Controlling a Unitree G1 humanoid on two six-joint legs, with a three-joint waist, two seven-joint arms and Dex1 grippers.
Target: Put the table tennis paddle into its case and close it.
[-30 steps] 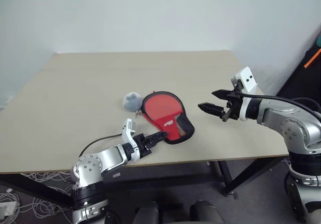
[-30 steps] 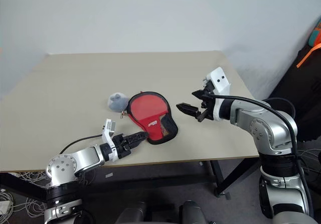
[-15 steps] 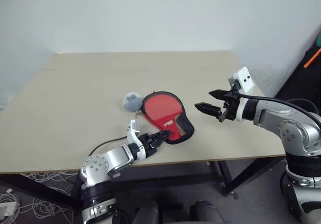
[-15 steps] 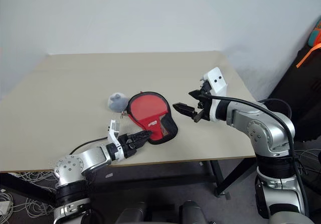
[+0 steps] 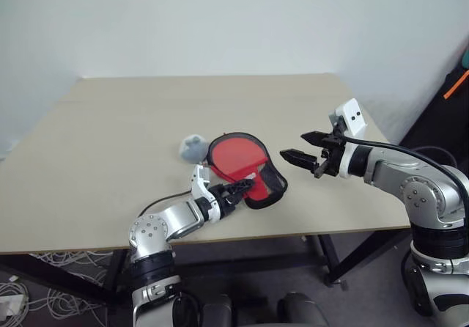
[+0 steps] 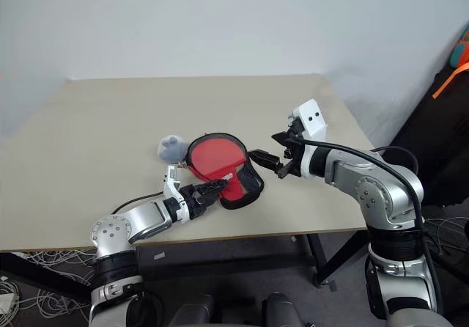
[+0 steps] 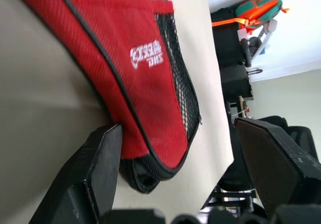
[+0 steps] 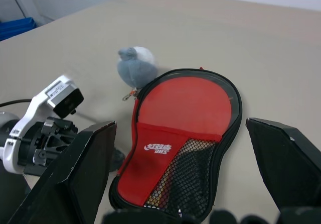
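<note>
The case (image 5: 245, 167) lies flat near the table's front edge, red with black trim and a white logo, its black mesh end (image 8: 175, 184) toward me. The zip pull (image 8: 129, 94) hangs at its rim beside the ball. I cannot make out the paddle; something pale shows through the mesh. My left gripper (image 5: 240, 188) is open at the case's narrow end, one finger (image 7: 95, 174) against its edge. My right gripper (image 5: 293, 144) hovers open just right of the case, above the table.
A small greyish-white ball (image 5: 192, 147) rests against the case's far left rim. The tan table (image 5: 110, 158) is bare behind and to both sides. A black cable trails from my left arm over the front edge. Dark bags stand off the table's right side.
My left gripper has reached forward and right, from short of the case to its narrow end, which is nudged slightly. The right gripper has edged a little toward the case.
</note>
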